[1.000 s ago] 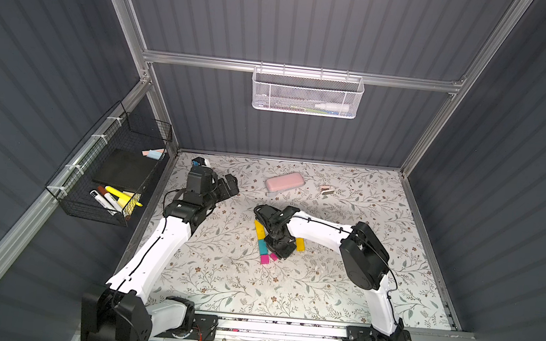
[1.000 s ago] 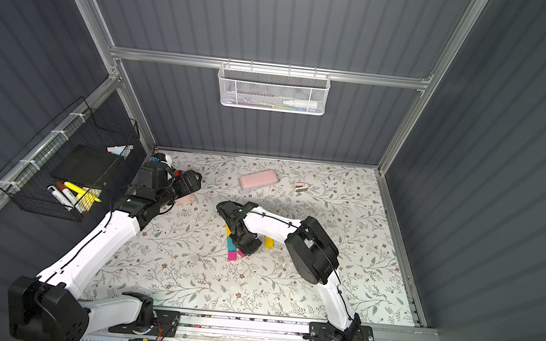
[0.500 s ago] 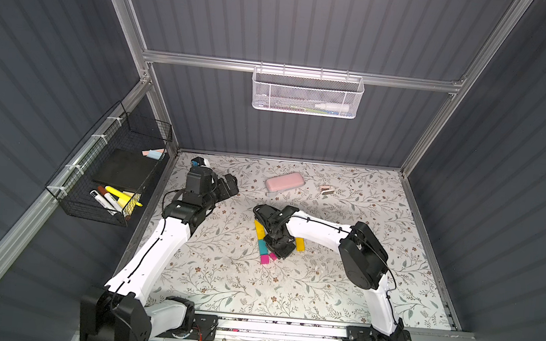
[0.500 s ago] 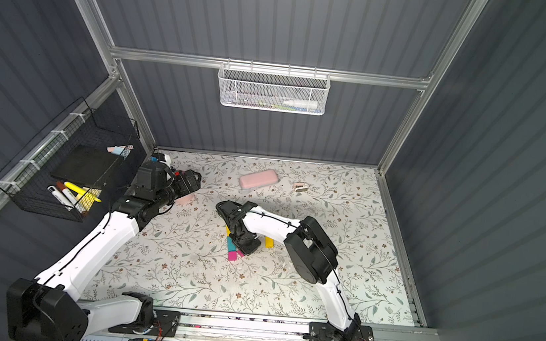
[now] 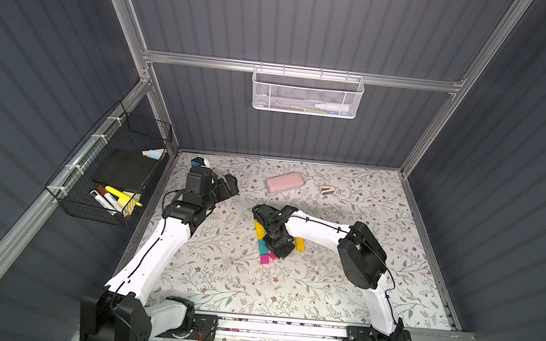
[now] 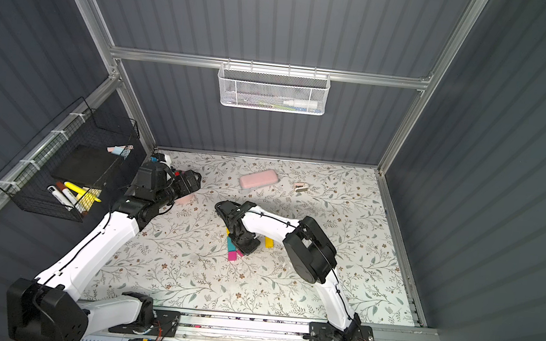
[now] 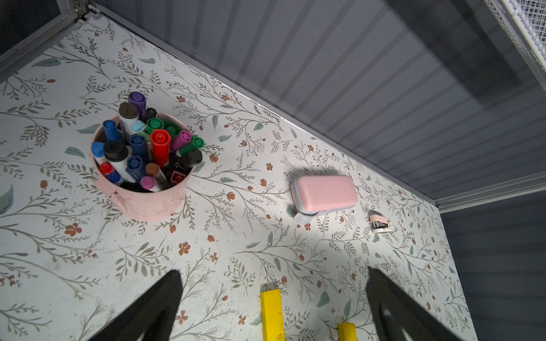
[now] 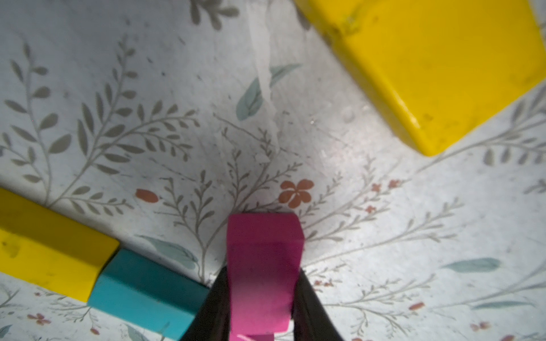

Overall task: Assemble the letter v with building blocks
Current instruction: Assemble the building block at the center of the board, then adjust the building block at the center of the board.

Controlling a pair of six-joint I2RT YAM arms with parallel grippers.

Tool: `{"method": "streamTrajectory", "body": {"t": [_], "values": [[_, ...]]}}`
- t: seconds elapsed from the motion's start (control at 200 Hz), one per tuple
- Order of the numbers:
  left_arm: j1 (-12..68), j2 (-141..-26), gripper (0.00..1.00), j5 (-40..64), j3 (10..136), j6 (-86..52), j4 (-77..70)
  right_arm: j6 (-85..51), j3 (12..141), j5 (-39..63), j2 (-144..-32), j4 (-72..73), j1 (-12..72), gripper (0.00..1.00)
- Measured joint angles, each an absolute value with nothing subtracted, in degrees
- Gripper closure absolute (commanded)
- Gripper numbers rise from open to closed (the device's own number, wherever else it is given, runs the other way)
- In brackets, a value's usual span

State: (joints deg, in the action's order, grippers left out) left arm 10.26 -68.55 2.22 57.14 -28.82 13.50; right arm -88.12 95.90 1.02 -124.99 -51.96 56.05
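My right gripper (image 8: 261,277) is shut on a magenta block (image 8: 263,251), low over the floral table beside the end of the teal block (image 8: 141,292). A long yellow block (image 8: 50,254) lies end to end with the teal one. The other yellow block (image 8: 437,68) lies apart on the far side. In both top views the right gripper (image 5: 279,248) (image 6: 246,244) is just right of the row of yellow (image 5: 259,230), teal (image 5: 262,246) and magenta (image 5: 265,258) blocks. My left gripper (image 7: 273,273) (image 5: 230,187) hangs open and empty at the back left.
A pink cup of markers (image 7: 147,203) stands below the left gripper. A pale pink case (image 5: 284,181) and a small pink stapler (image 5: 326,189) lie near the back wall. A black wire basket (image 5: 108,175) with markers hangs on the left wall, a white mesh basket (image 5: 307,93) on the back wall.
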Motion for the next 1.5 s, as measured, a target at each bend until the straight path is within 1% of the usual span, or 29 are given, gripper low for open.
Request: {"method": "streamTrajectory", "body": {"t": [0.13, 0.235, 0.55, 0.635, 0.705, 0.85, 0.915, 1.03, 1.155, 1.335, 1.501], "values": [[10.3, -68.6, 0.01, 2.2, 57.1, -28.8, 13.5, -88.1, 95.9, 0.6, -125.0, -52.1, 56.0, 0.55], [10.3, -68.6, 0.01, 2.2, 57.1, -28.8, 13.5, -87.9, 95.9, 0.2, -125.0, -52.3, 56.0, 0.51], [10.3, -68.6, 0.01, 2.2, 57.1, -28.8, 13.5, -86.3, 98.0, -2.2, -124.6, -54.3, 56.0, 0.44], [10.3, -68.6, 0.01, 2.2, 57.1, -28.8, 13.5, -85.0, 98.0, -3.5, -123.7, -55.4, 56.1, 0.40], [10.3, -68.6, 0.01, 2.2, 57.1, -28.8, 13.5, -83.5, 97.9, -4.8, -122.2, -56.2, 56.1, 0.33], [10.3, -68.6, 0.01, 2.2, 57.1, -28.8, 13.5, -77.2, 96.6, -8.2, -117.2, -56.9, 56.1, 0.13], [10.3, -68.8, 0.01, 2.2, 57.1, -28.8, 13.5, -73.9, 96.1, -9.5, -115.3, -56.8, 56.1, 0.08], [10.3, -69.4, 0.00, 2.2, 57.1, -28.8, 13.5, -67.3, 96.0, -10.3, -113.9, -56.4, 56.2, 0.04], [10.3, -69.6, 0.01, 2.2, 57.1, -28.6, 13.5, -59.9, 96.0, -10.7, -113.8, -55.1, 57.4, 0.02], [9.9, -69.6, 0.00, 2.2, 57.1, -28.6, 13.5, -47.9, 96.2, -10.2, -114.2, -54.2, 60.1, 0.01], [9.6, -69.6, 0.01, 2.2, 57.1, -28.6, 13.6, -38.3, 96.2, -7.4, -114.7, -53.8, 60.6, 0.01]]}}
